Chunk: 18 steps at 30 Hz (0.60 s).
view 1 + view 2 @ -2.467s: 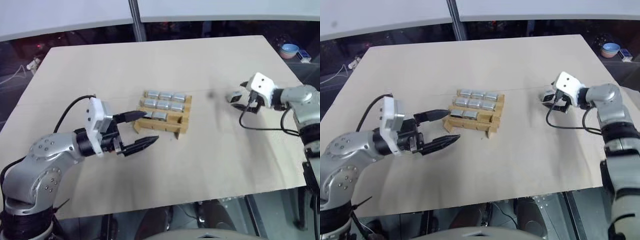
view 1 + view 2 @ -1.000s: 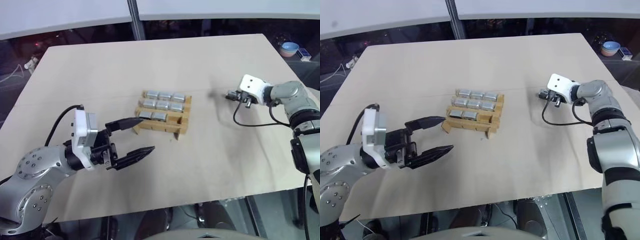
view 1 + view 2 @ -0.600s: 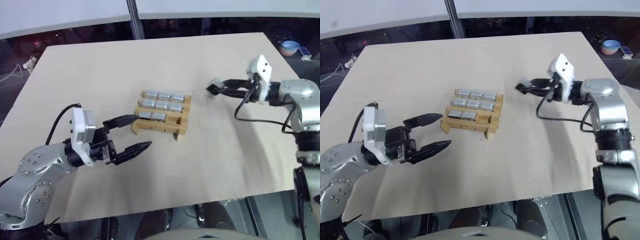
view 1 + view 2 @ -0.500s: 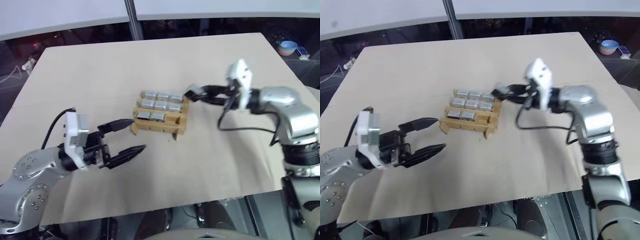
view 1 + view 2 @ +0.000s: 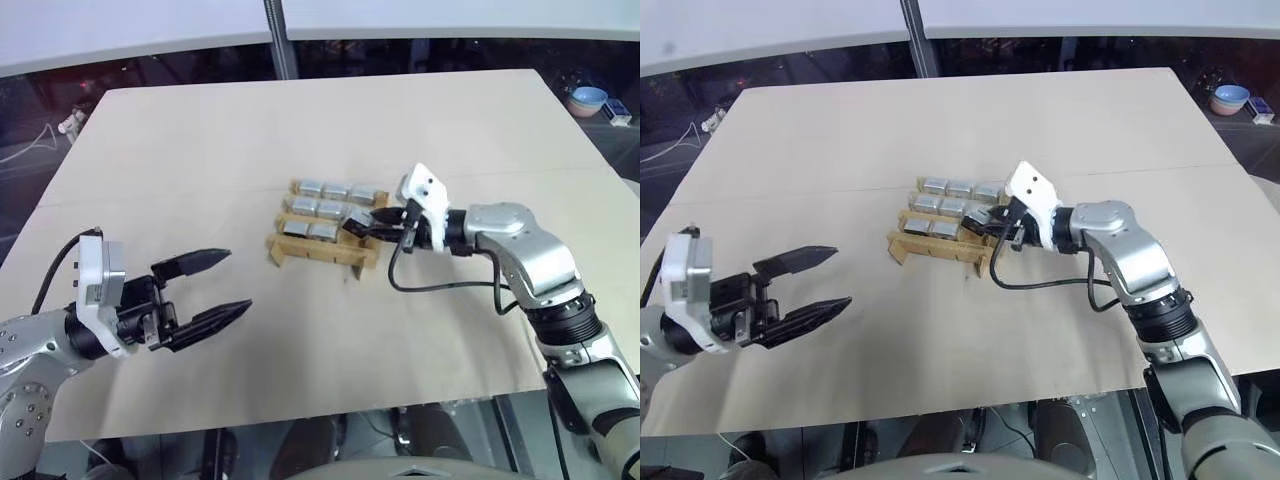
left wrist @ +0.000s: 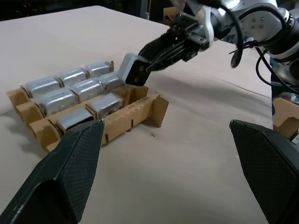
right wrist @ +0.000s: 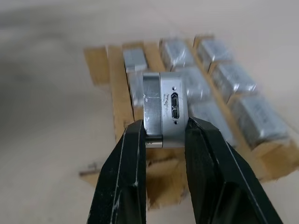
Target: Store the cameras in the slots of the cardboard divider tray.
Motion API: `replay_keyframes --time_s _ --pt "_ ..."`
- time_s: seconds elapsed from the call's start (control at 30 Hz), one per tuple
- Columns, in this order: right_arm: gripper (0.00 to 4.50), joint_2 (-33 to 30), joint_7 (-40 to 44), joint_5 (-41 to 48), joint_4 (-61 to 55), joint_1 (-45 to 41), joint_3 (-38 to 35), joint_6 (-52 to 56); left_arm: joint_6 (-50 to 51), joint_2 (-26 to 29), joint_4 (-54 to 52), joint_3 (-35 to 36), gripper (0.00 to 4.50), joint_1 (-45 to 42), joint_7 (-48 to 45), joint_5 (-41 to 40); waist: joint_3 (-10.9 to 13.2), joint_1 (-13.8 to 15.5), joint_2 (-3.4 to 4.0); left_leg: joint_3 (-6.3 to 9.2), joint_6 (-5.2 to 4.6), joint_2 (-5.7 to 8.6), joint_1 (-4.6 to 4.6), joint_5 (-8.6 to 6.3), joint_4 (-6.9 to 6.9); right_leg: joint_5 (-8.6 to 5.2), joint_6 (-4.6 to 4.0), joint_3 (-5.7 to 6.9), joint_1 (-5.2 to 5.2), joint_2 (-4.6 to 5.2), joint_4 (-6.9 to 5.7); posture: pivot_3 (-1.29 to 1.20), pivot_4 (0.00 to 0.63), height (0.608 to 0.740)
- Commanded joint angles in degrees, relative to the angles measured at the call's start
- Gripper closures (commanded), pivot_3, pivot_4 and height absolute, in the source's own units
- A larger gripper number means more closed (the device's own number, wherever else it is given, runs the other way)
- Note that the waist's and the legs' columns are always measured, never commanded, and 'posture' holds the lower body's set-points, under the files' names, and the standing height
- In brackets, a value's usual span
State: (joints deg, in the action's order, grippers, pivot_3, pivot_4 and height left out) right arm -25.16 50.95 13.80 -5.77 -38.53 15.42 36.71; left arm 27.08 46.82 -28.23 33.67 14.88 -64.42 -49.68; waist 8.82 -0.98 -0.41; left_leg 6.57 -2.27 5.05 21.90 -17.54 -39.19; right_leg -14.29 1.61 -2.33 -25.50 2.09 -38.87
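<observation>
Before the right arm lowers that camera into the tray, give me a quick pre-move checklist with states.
1. Right hand shut on the camera: ok.
2. Free slot in the cardboard divider tray: ok, the near-row slot at the right end looks unfilled.
3. Camera over that slot: ok, roughly above it.
4. Camera turned to drop straight in: cannot tell.
5. Left hand open and away from the tray: ok.

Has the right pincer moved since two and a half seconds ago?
Yes. The right pincer, shut on a camera, has swung in from the table's right side to the cardboard divider tray, now over its near right corner.
</observation>
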Motion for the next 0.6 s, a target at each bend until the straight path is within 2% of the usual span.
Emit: replay_keyframes --time_s 0.03,0.37,0.47,0.57,0.6 --pt "3.69 0.0 0.6 -1.8 0.7 0.0 1.5 -3.9 -0.9 -0.3 -2.2 1.9 0.0 0.3 0.9 -0.8 0.0 0.0 0.0 0.01 0.0 0.0 0.0 0.0 0.0 0.0 0.0 0.01 0.0 0.0 0.0 0.0 0.15 0.74" --pt "3.69 -3.2 5.5 -6.4 4.6 -1.5 6.1 -8.6 -0.5 0.0 -3.2 0.0 0.0 -1.3 3.1 -0.6 0.0 0.4 -0.01 0.02 0.0 0.0 0.01 0.0 -0.01 0.0 0.0 0.04 0.02 0.01 0.02 0.0 0.15 0.74" --pt "2.44 -3.0 5.4 -6.4 4.1 -1.9 5.4 -9.1 0.0 0.1 -3.6 -0.9 0.0 -2.2 4.1 -0.6 0.0 0.3 -0.03 0.03 0.0 0.0 0.0 0.0 0.0 0.0 0.0 0.04 0.05 0.01 0.04 0.0 0.15 0.74" --pt "1.05 -3.6 4.4 -1.8 -3.7 0.1 -1.3 -9.4 1.1 -0.2 -4.4 -1.7 0.0 -2.7 6.0 -1.0 0.0 0.2 -0.01 0.03 0.0 0.0 0.01 0.0 0.0 0.0 0.0 0.03 0.02 0.0 0.03 0.0 0.15 0.74" --pt "1.05 -4.5 4.3 0.1 -7.2 1.8 -3.9 -8.4 1.5 -0.4 -4.7 -2.0 0.0 -2.7 7.0 -0.8 0.0 0.3 0.0 0.04 0.0 0.0 0.05 0.0 0.0 0.0 0.0 0.03 -0.02 0.0 0.03 0.0 0.15 0.74"
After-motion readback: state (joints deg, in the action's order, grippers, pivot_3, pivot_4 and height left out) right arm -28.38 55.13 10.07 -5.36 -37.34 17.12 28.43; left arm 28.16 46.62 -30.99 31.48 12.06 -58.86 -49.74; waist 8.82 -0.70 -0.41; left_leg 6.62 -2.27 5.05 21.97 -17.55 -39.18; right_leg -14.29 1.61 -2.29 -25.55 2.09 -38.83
